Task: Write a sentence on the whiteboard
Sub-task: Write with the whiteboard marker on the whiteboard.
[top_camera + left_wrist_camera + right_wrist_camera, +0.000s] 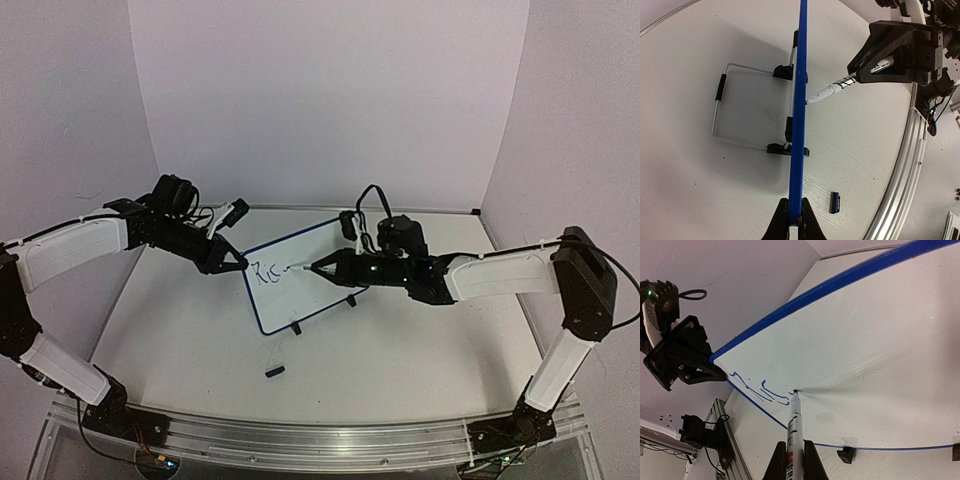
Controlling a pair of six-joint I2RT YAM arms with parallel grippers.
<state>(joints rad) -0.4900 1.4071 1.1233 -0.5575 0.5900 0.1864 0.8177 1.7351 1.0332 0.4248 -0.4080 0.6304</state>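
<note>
Across the white table (180, 330): the whiteboard (300, 295) at the middle, blue-framed, propped up on a wire stand (720, 107) and two black clip feet (297, 328), writing face toward the near side.

At its left edge, the left gripper (238, 262), pinched tight on the blue frame.

From the right, the right gripper (322, 268), clamped around a white marker (794, 425), tip touching the board's face just right of the writing.

On the board, only the start of the sentence (268, 273): dark strokes on one line near the left edge, readable as about "Ric".

On the marker's barrel, red and black print, too small to read.

On the table nearer than the board and apart from it, a small dark-blue cap-like piece (274, 370), lying flat.
</note>
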